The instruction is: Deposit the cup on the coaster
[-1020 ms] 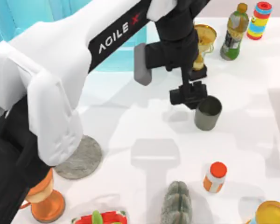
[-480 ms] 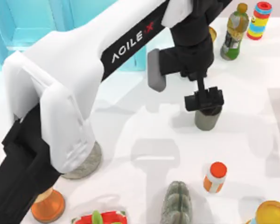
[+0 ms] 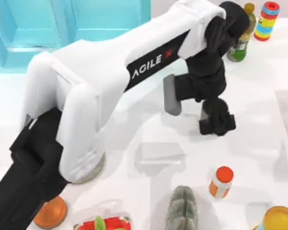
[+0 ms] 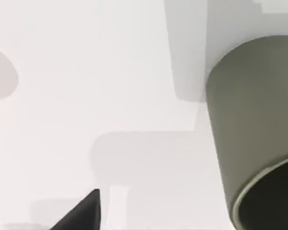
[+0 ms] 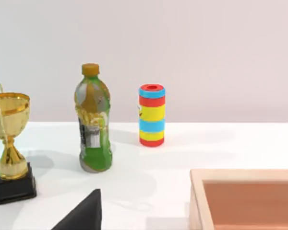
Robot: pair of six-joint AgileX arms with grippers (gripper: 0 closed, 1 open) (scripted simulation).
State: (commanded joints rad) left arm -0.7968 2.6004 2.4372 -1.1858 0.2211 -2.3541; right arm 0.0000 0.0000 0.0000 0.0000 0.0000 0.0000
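The cup (image 4: pixel 252 124), a plain dark olive tumbler, stands upright on the white table right of centre. In the top view my left gripper (image 3: pixel 217 120) hangs directly over it and hides nearly all of it. In the left wrist view the cup is close, with one dark fingertip (image 4: pixel 81 214) apart from its side and nothing gripped; the gripper is open. The coaster (image 3: pixel 98 167), a grey speckled disc, lies at the front left, mostly covered by my left arm. My right gripper is parked, with one fingertip (image 5: pixel 84 213) in the right wrist view.
A green bottle (image 5: pixel 92 124), a striped can (image 3: pixel 267 20) and a gold trophy (image 5: pixel 9 143) stand at the back right. Near the front are an orange-capped bottle (image 3: pixel 222 182), a grey-green object (image 3: pixel 181 208), an orange trophy base (image 3: pixel 50 213), a red-and-white item with green on it and a yellow-orange cup (image 5: pixel 245 199).
My left arm has swung right and forward. Its gripper moved from the cup's back-left rim to directly over the cup, which it now covers in the top view.
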